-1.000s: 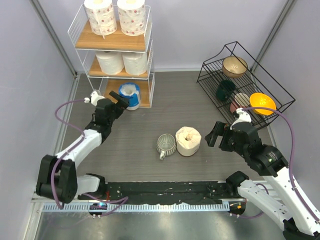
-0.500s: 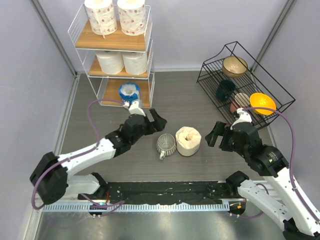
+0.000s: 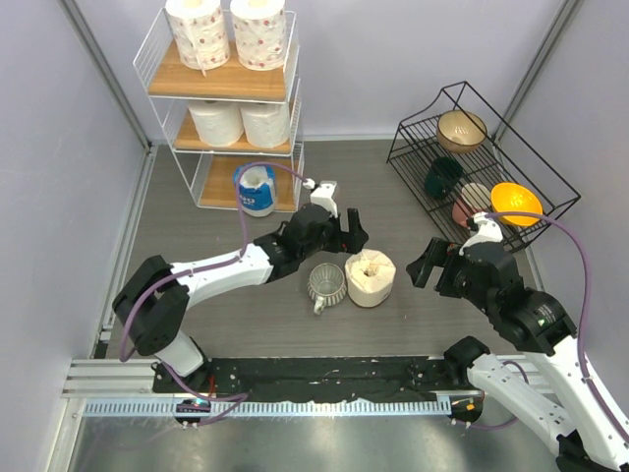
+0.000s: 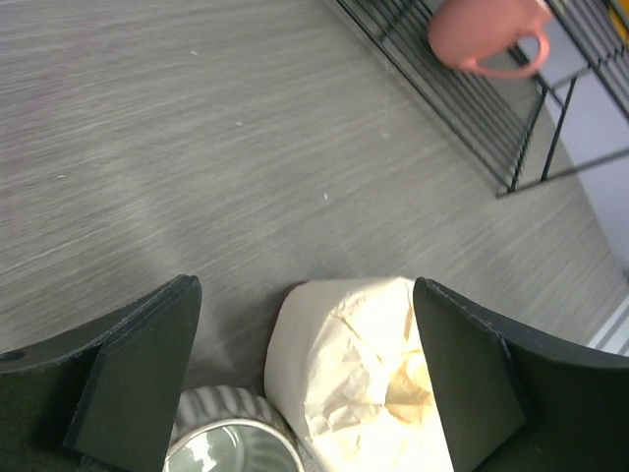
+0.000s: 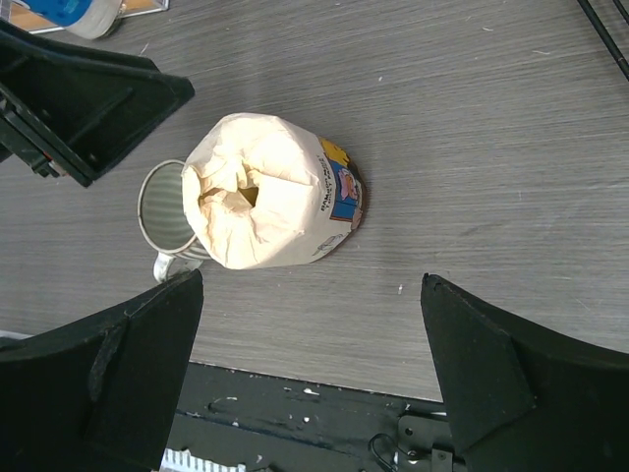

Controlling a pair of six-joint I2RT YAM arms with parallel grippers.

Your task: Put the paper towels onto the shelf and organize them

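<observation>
Overhead, the shelf (image 3: 211, 81) holds two red-dotted rolls (image 3: 198, 31) on top, two white rolls (image 3: 216, 121) midway and a blue-wrapped roll (image 3: 257, 188) at the bottom; my left wrist shows my left gripper (image 4: 305, 295) spread near the cream roll (image 4: 354, 374), which stands on the surface (image 4: 197, 147) just beside a glass mug (image 4: 226, 438); my right wrist shows my right gripper (image 5: 310, 285) spread too.

The tall white wire shelf (image 3: 221, 85) holds two red-dotted rolls (image 3: 198, 29) on end on its top board, two plain white rolls (image 3: 216, 121) on the middle and a blue-wrapped roll (image 3: 257, 189) on the bottom, while a ragged cream roll (image 3: 371, 277) stands core-up on the grey worktop (image 3: 393, 197), well apart.
</observation>
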